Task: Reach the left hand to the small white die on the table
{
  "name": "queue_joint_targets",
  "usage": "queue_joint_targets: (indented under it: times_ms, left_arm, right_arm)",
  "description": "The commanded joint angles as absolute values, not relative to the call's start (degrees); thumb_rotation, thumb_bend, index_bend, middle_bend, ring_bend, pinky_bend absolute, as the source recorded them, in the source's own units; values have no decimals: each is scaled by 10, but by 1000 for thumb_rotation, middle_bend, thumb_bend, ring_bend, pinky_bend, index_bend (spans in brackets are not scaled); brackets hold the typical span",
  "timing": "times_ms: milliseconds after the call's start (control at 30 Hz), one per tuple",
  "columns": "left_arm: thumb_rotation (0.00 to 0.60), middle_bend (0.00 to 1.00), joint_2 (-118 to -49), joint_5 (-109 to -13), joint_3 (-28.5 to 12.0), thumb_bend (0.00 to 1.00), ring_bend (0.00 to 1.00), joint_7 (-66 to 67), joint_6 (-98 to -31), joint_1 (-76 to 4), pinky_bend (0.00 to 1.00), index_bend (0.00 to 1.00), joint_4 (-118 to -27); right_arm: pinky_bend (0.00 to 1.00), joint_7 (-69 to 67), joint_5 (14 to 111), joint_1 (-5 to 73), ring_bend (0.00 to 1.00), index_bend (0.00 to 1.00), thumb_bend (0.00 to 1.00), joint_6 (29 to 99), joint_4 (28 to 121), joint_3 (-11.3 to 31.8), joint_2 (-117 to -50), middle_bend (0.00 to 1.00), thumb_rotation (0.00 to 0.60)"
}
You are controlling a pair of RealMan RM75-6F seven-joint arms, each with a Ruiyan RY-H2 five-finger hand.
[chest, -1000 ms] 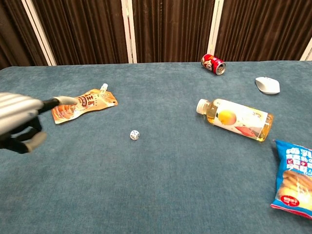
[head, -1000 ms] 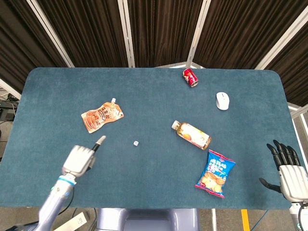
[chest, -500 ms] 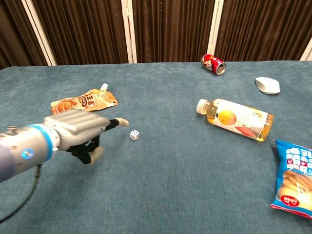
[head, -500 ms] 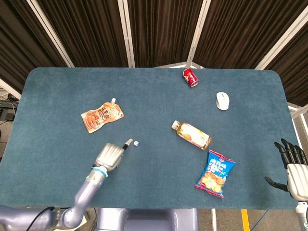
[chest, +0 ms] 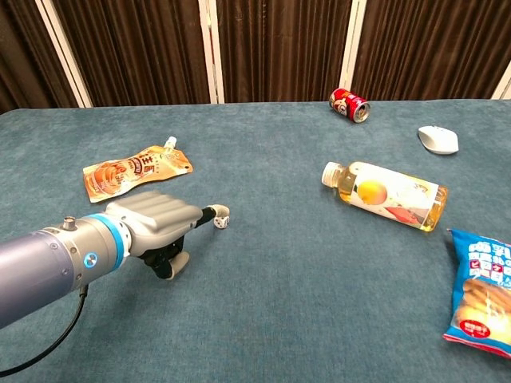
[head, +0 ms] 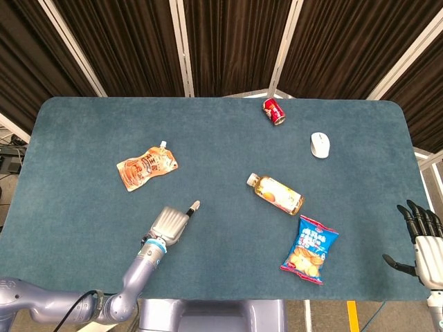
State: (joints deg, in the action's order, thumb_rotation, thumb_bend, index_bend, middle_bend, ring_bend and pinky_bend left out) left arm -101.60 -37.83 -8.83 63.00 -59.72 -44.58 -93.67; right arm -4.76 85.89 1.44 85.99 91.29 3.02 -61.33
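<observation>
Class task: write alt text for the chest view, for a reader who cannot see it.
A robot's left hand reaches across a blue table, one extended finger meeting a small white die. Around lie an orange pouch, a juice bottle, a red can, a white mouse and a blue snack bag.

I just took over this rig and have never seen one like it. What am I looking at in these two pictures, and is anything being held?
It is a two-armed robot with finger hands at a blue table. One picture looks down from its head, the other looks forward from its chest.

The left hand reaches over the table with one finger out; its tip is at the small white die, and whether it touches I cannot tell. In the head view the fingertip hides the die. The right hand waits over the table's right edge, fingers apart. Neither hand holds anything.

Also on the table: an orange pouch, a juice bottle, a blue chip bag, a red can and a white mouse.
</observation>
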Motion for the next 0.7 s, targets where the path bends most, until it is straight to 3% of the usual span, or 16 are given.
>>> queue_joint_targets:
  times_ms: [33, 700]
  left_arm:
    - [600, 885, -1016, -379, -81, 654, 872, 626, -601, -447, 796, 0, -938]
    - [600, 886, -950, -442, -10, 656, 872, 570, -651, -414, 796, 0, -1011]
  right_arm:
    - [0, -48, 858, 15, 0, 63, 3, 859, 911, 31, -614, 0, 600]
    - [0, -27, 886, 13, 0, 63, 5, 873, 920, 22, -621, 0, 600]
